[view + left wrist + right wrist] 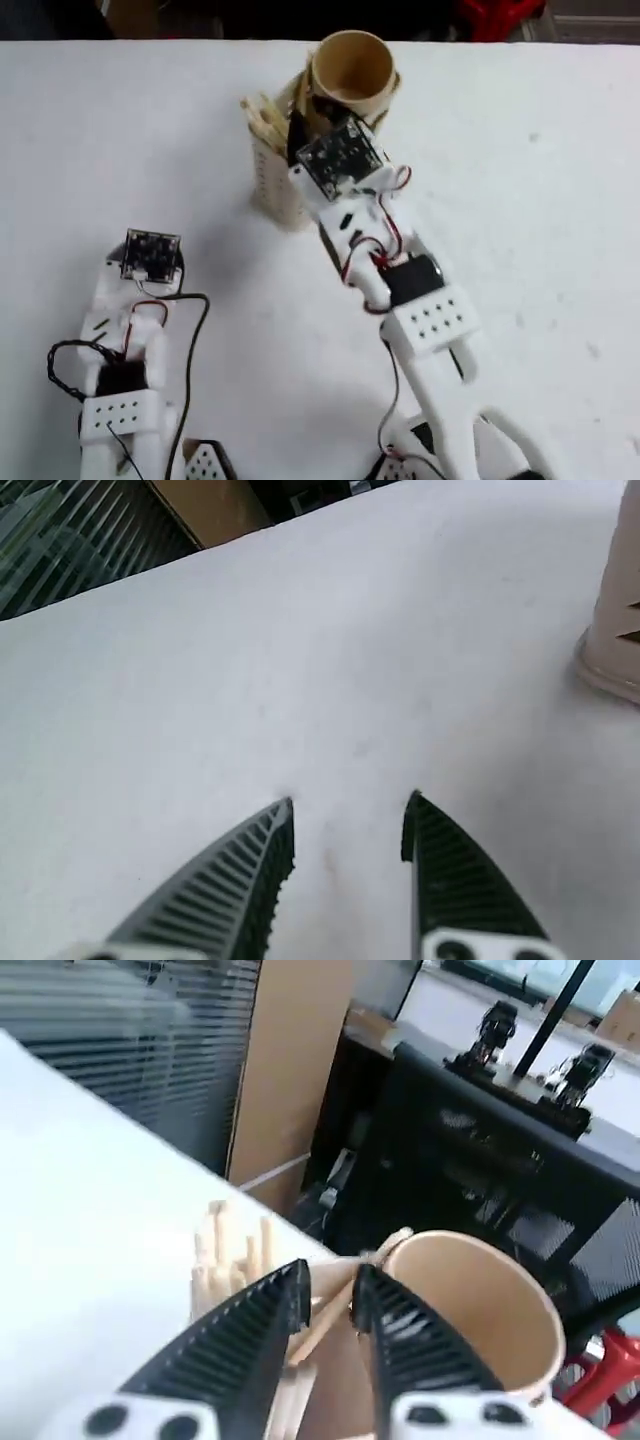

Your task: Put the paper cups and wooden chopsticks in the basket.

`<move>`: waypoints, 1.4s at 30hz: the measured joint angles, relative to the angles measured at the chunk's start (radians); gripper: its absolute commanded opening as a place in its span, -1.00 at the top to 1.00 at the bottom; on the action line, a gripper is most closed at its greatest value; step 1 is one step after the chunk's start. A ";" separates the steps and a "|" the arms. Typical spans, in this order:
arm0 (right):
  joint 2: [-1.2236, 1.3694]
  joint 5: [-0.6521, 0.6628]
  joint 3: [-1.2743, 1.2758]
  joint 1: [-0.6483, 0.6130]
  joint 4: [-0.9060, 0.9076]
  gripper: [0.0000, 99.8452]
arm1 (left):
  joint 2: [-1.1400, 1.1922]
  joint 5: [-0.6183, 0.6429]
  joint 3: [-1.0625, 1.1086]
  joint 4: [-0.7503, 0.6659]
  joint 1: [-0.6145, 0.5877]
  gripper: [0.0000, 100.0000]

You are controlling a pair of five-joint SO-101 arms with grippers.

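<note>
The paper cup and chopsticks stand in the basket, at upper middle. My right jaws are slightly parted over them; my left jaws are released. The cup looks light and easy to crush, so I would take its rim gently.

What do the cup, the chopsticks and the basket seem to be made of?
Cup: probably paper, with a matte tan wall and a thin rim.
Chopsticks: apparently bare wood, as they are pale, dull, thin sticks.
Basket: likely plastic, with a smooth cream wall pierced by regular rows of small holes.
</note>
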 measured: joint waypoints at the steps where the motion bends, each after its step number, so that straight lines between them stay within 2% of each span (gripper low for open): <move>1: -0.029 0.000 0.014 0.000 0.040 0.96 | 0.000 0.000 0.000 0.000 0.000 0.62; 12: -0.583 0.003 0.397 0.006 0.448 0.95 | 0.000 0.000 0.000 0.000 0.000 0.62; 19: -0.976 0.017 0.646 0.187 0.669 0.96 | 0.000 0.000 0.000 0.002 0.000 0.62; 22: -1.108 0.084 0.730 0.255 0.738 0.96 | 0.000 0.000 0.000 0.006 0.000 0.62; 28: -1.135 0.129 0.870 0.284 0.724 0.96 | 0.000 0.000 0.000 0.006 0.000 0.62; 38: -1.142 0.063 0.908 0.285 0.612 0.96 | 0.000 0.000 0.000 0.006 0.000 0.62; 42: -1.142 0.061 0.925 0.282 0.609 0.96 | 0.000 0.000 0.000 0.068 0.000 0.62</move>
